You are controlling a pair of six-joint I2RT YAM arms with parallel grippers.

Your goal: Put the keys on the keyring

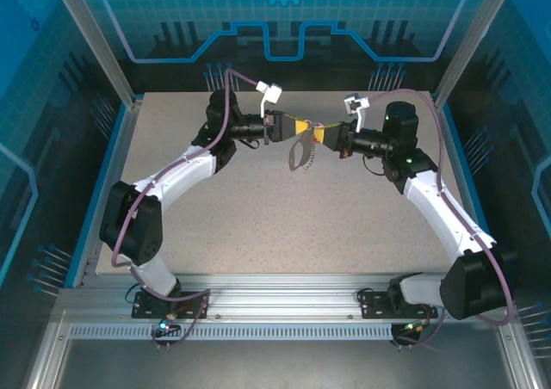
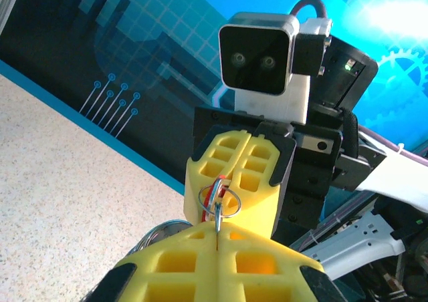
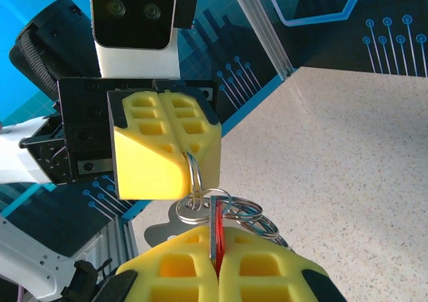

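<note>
Both grippers meet tip to tip above the middle of the table (image 1: 258, 225). My left gripper (image 1: 290, 126) (image 2: 217, 234) is shut on a silver split ring (image 2: 219, 202) (image 3: 194, 176) of the keyring. The keyring's dark oval loop (image 1: 300, 155) hangs below the two grippers. My right gripper (image 1: 320, 134) (image 3: 215, 238) is shut on the red-headed key (image 3: 217, 227), its red edge (image 2: 214, 190) just showing behind the ring. A thin round ring (image 3: 235, 202) on the key crosses the ring that the left gripper holds. More linked rings (image 3: 267, 223) trail off to the right.
A flat grey metal tag (image 3: 159, 233) hangs under the rings. The speckled tabletop lies well below both grippers. Blue-lit walls and metal frame posts (image 1: 120, 71) enclose the table at the back and sides.
</note>
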